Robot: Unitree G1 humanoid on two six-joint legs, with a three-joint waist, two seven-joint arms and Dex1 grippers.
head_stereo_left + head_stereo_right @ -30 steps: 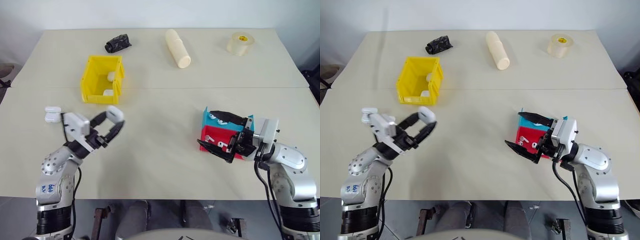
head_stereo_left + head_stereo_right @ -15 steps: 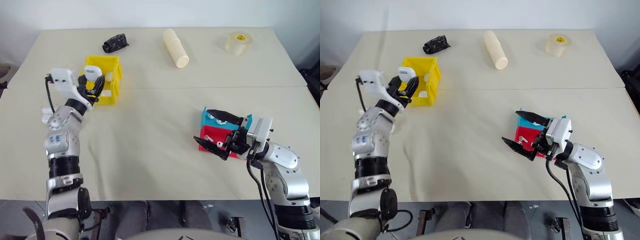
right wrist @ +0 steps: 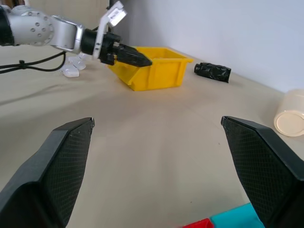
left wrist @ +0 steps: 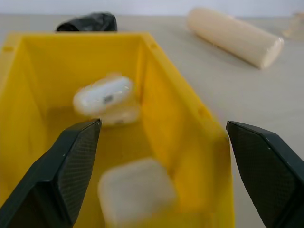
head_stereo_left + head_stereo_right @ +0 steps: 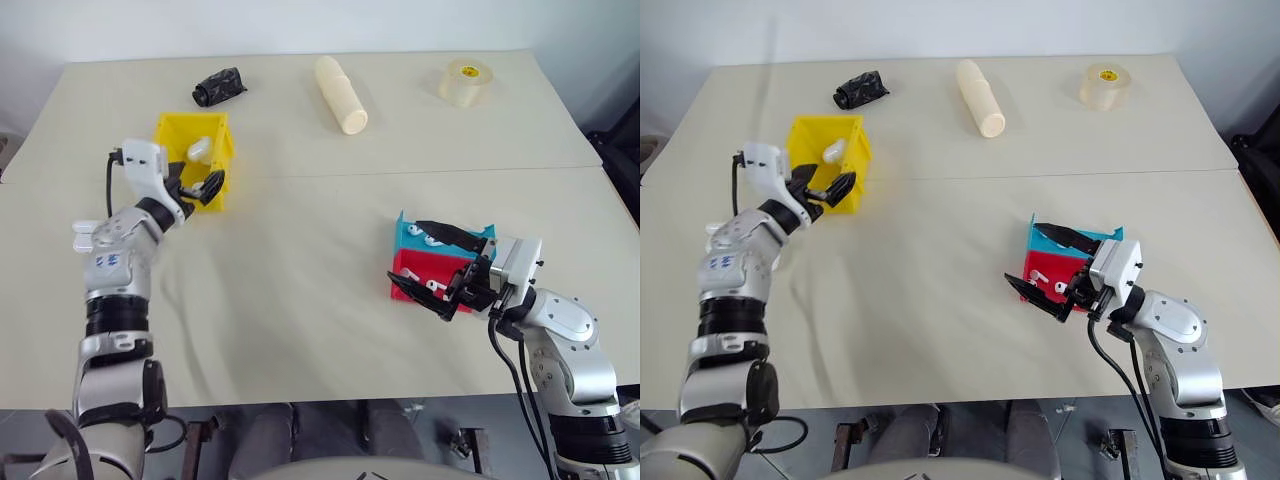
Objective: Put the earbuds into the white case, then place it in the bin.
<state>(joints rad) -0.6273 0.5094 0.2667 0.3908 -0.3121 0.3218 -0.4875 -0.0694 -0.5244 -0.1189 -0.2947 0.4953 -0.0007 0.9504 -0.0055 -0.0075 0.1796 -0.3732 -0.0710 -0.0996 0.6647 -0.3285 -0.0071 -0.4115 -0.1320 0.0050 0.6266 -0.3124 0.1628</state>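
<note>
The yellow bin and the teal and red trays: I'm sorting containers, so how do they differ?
The yellow bin has tall walls and stands at the left by the left gripper; the teal and red trays are shallow and sit at the right by the right gripper. The bin holds white cases; the trays hold small white earbuds. Both rest on the table.
</note>
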